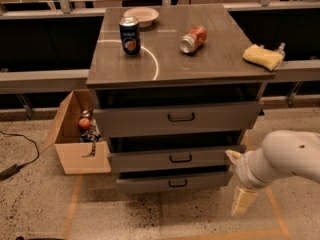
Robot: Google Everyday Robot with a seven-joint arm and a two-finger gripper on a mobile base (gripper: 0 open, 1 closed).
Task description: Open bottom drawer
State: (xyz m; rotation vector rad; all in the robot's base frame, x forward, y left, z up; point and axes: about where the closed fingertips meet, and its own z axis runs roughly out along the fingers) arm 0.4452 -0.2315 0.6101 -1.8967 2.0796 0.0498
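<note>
Our cream-white claw, its two fingers apart, hangs low just right of the slim grey metal bottom drawer, so we should reach left to its small black loop handle and pull straight toward the near side.

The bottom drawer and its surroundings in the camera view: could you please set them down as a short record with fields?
Bottom drawer: lowest and slimmest of three grey fronts; black loop handle not held
Gripper: open, low by the drawers' right ends, apart from the handle
Cabinet top: upright blue can, orange can on its side, white bowl, yellow sponge
Floor, left of cabinet: open cardboard box with items inside
</note>
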